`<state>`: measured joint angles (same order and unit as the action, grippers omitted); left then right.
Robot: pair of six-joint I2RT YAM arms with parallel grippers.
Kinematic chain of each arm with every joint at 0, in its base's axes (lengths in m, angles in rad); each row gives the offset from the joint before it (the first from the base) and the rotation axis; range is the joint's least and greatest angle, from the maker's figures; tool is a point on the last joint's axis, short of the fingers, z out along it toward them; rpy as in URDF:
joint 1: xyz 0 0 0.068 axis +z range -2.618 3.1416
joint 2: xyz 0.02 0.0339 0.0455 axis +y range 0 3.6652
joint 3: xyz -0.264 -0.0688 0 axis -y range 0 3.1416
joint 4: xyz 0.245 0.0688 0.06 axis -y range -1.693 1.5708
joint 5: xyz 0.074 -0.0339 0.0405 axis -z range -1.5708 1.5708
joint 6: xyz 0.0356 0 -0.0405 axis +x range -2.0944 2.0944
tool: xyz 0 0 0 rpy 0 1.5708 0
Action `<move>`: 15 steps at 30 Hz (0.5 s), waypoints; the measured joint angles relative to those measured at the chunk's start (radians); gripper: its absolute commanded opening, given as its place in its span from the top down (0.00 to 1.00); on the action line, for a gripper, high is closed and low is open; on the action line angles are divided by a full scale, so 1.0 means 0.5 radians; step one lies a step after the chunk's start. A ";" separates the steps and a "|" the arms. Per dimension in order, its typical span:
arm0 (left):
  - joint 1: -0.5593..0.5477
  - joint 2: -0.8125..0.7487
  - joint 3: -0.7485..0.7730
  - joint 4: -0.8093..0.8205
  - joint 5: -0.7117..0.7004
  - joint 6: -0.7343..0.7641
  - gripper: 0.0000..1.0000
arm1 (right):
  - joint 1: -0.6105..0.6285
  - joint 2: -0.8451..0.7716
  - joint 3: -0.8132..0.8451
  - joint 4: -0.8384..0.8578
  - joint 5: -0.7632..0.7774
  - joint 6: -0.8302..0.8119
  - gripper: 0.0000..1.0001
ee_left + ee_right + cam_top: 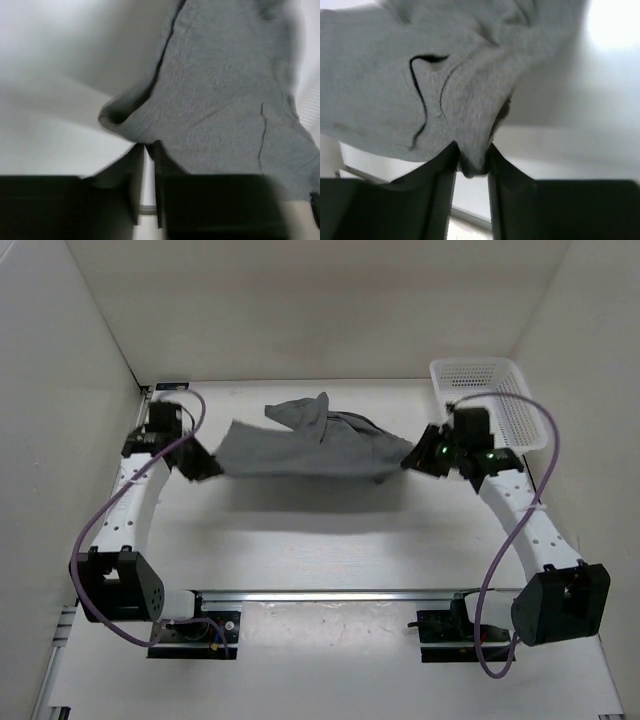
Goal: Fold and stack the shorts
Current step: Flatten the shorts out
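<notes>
The grey shorts (305, 445) hang stretched in the air between my two grippers, above the middle back of the table, with a loose peak of fabric sticking up at the top. My left gripper (203, 464) is shut on the shorts' left edge; in the left wrist view the fabric (220, 100) runs out from between the fingertips (135, 155). My right gripper (413, 457) is shut on the right edge; in the right wrist view a bunched fold of the shorts (470, 100) is pinched between the fingers (445, 160).
A white plastic basket (510, 410) stands at the back right, just behind the right arm. White walls enclose the table on the left, back and right. A metal rail (330, 595) runs along the near edge between the arm bases.
</notes>
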<state>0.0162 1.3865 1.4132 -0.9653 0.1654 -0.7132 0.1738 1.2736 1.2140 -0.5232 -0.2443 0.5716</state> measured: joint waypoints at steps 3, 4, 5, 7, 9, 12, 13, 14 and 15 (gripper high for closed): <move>0.019 -0.060 -0.624 -0.024 -0.011 0.024 0.17 | 0.084 -0.062 -0.462 -0.088 0.104 -0.116 0.24; 0.037 -0.046 -0.739 -0.056 -0.014 0.028 0.11 | 0.094 -0.062 -0.558 -0.145 0.140 -0.141 0.20; 0.060 -0.036 -0.799 -0.092 -0.017 0.040 0.10 | 0.095 -0.063 -0.616 -0.204 0.175 -0.159 0.20; 0.100 -0.033 -0.784 -0.146 -0.027 0.053 0.10 | 0.080 -0.080 -0.661 -0.303 0.237 -0.183 0.20; 0.125 -0.028 -0.612 -0.162 -0.048 0.079 0.14 | 0.046 -0.124 -0.634 -0.340 0.303 -0.189 0.23; 0.099 0.039 -0.237 -0.139 -0.078 0.109 0.38 | -0.011 -0.134 -0.493 -0.367 0.382 -0.206 0.48; 0.075 0.079 -0.118 -0.108 -0.088 0.117 0.54 | -0.025 -0.112 -0.429 -0.363 0.403 -0.207 0.56; 0.041 0.129 -0.003 -0.095 -0.098 0.129 0.59 | -0.036 -0.079 -0.375 -0.359 0.418 -0.214 0.63; 0.001 0.192 0.105 -0.084 -0.107 0.154 0.63 | -0.042 -0.033 -0.311 -0.362 0.430 -0.212 0.76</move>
<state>0.0166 1.4826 1.4654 -1.0073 0.1120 -0.6361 0.1528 1.2572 1.0588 -0.7040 -0.0292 0.4656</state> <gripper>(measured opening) 0.448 0.405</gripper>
